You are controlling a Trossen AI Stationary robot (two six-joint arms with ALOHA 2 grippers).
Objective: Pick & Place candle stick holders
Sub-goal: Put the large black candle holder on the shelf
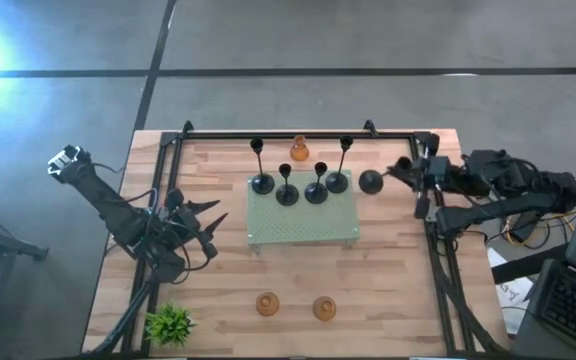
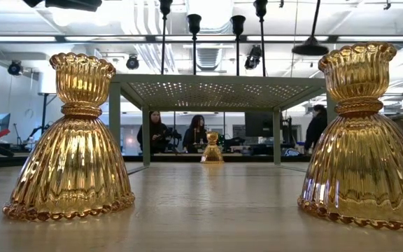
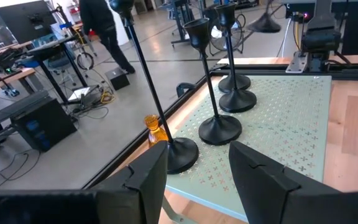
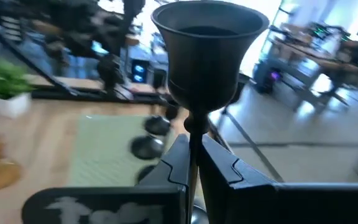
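Note:
Four black candle stick holders point(image 1: 286, 195) stand by their round bases on a raised green perforated stand point(image 1: 303, 232); their bases also show in the left wrist view point(image 3: 219, 129). My right gripper point(image 1: 402, 168) is shut on a fifth black holder point(image 1: 370, 181) just right of the stand. One amber holder point(image 1: 299, 152) sits by the far edge, and two point(image 1: 267, 303) point(image 1: 324, 308) sit near the front. My left gripper point(image 1: 213, 228) is open and empty at the stand's left side. My right gripper pinches the holder's thin stem point(image 4: 194, 127) between its two fingers, just below the cup point(image 4: 207, 43). The fingers come about level from the table's right, across the stem. The holder stands roughly upright, and its domed base point(image 2: 310, 47) is lifted clear, higher than the stand's top.
A small green plant point(image 1: 171, 323) stands at the near left corner. Black frame rails point(image 1: 298, 133) run along the table's far and side edges. A laptop point(image 1: 573, 300) lies off the right edge. People point(image 2: 156, 129) stand in the room beyond the table.

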